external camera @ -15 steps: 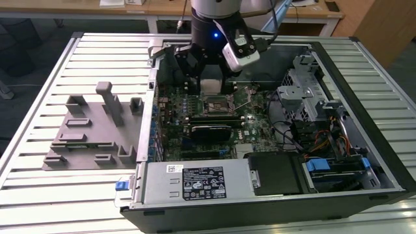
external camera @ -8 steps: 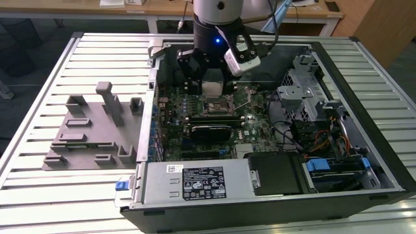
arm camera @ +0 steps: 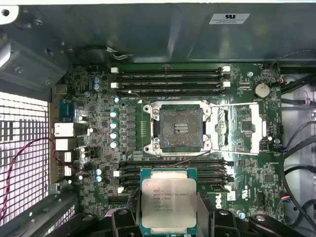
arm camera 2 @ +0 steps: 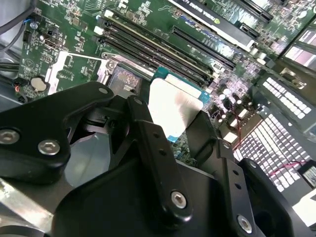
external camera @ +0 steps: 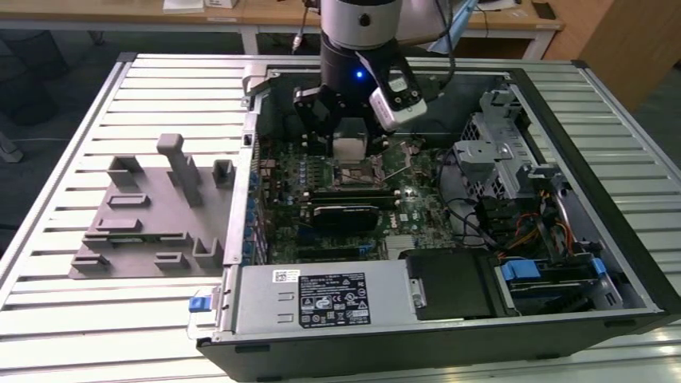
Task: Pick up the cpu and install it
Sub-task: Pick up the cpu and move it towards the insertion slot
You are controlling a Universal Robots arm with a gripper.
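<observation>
The cpu point(external camera: 352, 146) is a flat square chip with a silvery top plate, and my gripper point(external camera: 352, 152) is shut on it, black fingers point(arm camera 2: 148, 143) pressing its two opposite edges. I hold it in the air inside the open computer case, above the motherboard point(external camera: 410, 195). In the first wrist view the cpu point(arm camera: 168, 205) hangs over the memory slots, a short way off the open, bare socket point(arm camera: 180, 128), whose metal load plate point(arm camera: 237, 129) is swung aside. The cpu point(arm camera 2: 173, 106) also shows between the fingers in the second wrist view.
The case point(external camera: 596, 263) lies open on a slatted metal table point(external camera: 127, 319). A grey plastic fixture point(external camera: 149, 215) with upright blocks stands at the exterior view's left. Inside are a power supply point(external camera: 319, 299), a drive cage point(external camera: 500, 136), cables point(external camera: 532, 231) and a black expansion card point(external camera: 346, 214).
</observation>
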